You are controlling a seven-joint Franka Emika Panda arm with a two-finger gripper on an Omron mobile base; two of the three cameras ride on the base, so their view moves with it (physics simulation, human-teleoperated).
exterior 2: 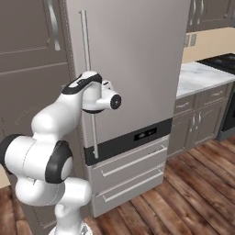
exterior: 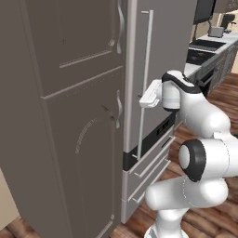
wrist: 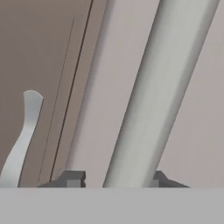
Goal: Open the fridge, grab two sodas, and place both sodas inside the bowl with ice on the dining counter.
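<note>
Reaching from the lower right of the left base view, the gripper [exterior: 145, 98] is pressed to the fridge [exterior: 162, 56] handle [exterior: 145, 69]. Seen from the right base view, the fridge door is shut. By the hand view, the fingertips [wrist: 72, 178] are open around the handle.

The fridge [exterior 2: 133, 69] is light grey with a silver bar handle [exterior 2: 88, 78], a black display band [exterior 2: 133, 137] and grey drawers below. Beside it stands a brown-grey cabinet [exterior: 69, 116] with silver handles. The floor [exterior 2: 183, 193] is reddish-brown wood planks, and the arm [exterior 2: 55, 137] is white with black joints.
</note>
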